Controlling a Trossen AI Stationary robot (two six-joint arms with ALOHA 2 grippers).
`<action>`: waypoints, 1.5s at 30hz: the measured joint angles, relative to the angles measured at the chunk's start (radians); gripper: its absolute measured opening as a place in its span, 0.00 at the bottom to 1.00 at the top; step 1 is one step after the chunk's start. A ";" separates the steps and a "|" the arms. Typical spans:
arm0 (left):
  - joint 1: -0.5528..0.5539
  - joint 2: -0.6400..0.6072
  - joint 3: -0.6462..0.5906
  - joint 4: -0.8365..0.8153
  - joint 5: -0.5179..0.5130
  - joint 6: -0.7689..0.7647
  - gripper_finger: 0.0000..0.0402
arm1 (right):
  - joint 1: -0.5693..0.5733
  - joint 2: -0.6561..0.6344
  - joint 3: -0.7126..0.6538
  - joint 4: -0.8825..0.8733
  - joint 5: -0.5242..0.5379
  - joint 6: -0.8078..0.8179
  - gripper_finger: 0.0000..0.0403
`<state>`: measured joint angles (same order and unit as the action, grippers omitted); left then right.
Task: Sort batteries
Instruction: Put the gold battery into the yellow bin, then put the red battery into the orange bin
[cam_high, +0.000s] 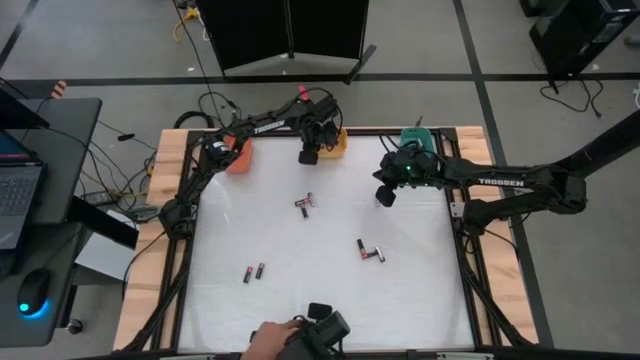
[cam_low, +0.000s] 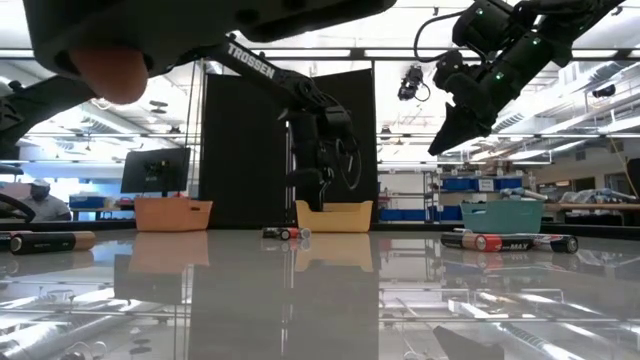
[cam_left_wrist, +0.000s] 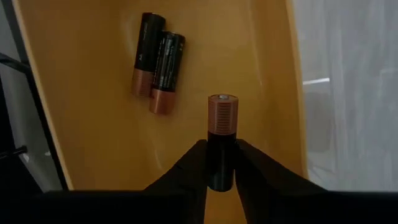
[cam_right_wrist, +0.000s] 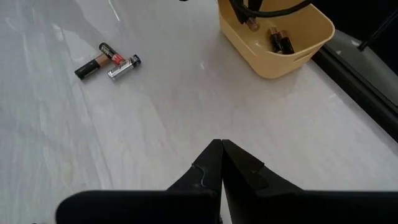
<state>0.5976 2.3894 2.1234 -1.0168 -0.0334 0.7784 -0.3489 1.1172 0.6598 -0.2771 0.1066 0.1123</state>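
Battery (cam_left_wrist: 222, 134) in left jaws over yellow bin (cam_left_wrist: 93, 143)

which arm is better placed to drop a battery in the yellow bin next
Left. Its claw already holds a battery over the yellow bin, where two batteries lie. The right claw is shut and empty over the table.

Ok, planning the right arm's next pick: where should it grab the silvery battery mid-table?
Take the silvery battery from straight above, pinching across its barrel toward the black-capped end: it lies flat, and other batteries crowd its opposite end.
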 joint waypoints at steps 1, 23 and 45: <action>-0.002 0.000 0.000 0.000 0.000 -0.001 0.23 | 0.000 0.000 0.000 0.000 0.000 0.000 0.05; -0.036 -0.107 0.009 0.061 0.247 -0.081 0.02 | 0.027 0.002 0.000 -0.025 0.000 -0.004 0.05; -0.166 -1.009 -1.344 1.161 0.169 -0.361 0.01 | 0.198 0.010 0.000 0.081 0.005 0.040 0.05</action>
<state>0.4315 1.3807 0.7799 0.1445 0.1357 0.4176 -0.1506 1.1267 0.6598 -0.1959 0.1112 0.1520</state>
